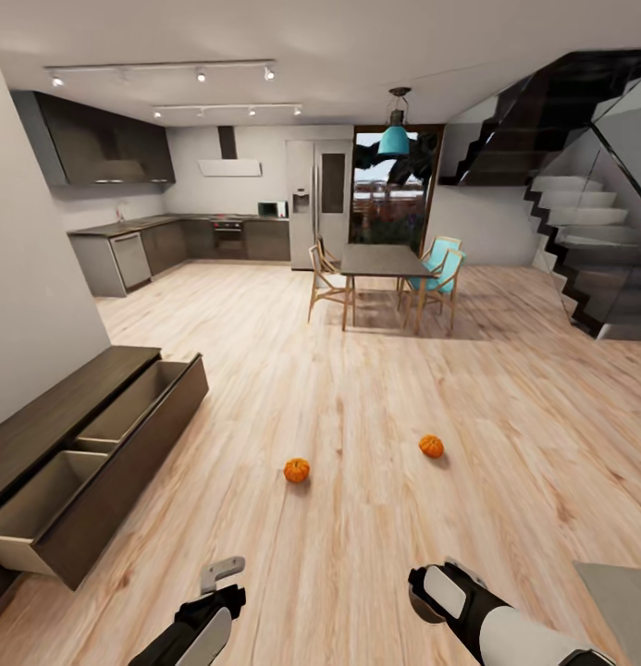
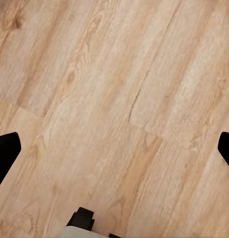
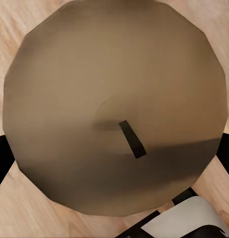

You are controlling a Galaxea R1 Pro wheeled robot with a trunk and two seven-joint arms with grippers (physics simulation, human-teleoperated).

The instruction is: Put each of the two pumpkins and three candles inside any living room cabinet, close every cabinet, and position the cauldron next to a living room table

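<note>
Two orange pumpkins lie on the wood floor ahead, one (image 1: pixel 296 470) nearer the middle and one (image 1: pixel 431 446) further right. The dark-brown cabinet (image 1: pixel 43 435) runs along the left wall with two beige-lined drawers (image 1: pixel 126 407) pulled out. My right gripper (image 1: pixel 429 592) hangs low at the right. In the right wrist view a tan-brown candle (image 3: pixel 114 99) with a dark wick (image 3: pixel 132 139) spans the whole gap between that gripper's dark fingers (image 3: pixel 1 158). My left gripper (image 1: pixel 223 578) is open over bare floor, its fingertips (image 2: pixel 5 151) far apart. The cauldron is out of view.
A grey-beige corner of the coffee table (image 1: pixel 621 606) shows at the bottom right. Further back stand the dining table (image 1: pixel 380 261) with chairs, the kitchen units (image 1: pixel 126 254) at the left and a dark staircase (image 1: pixel 579 231) at the right.
</note>
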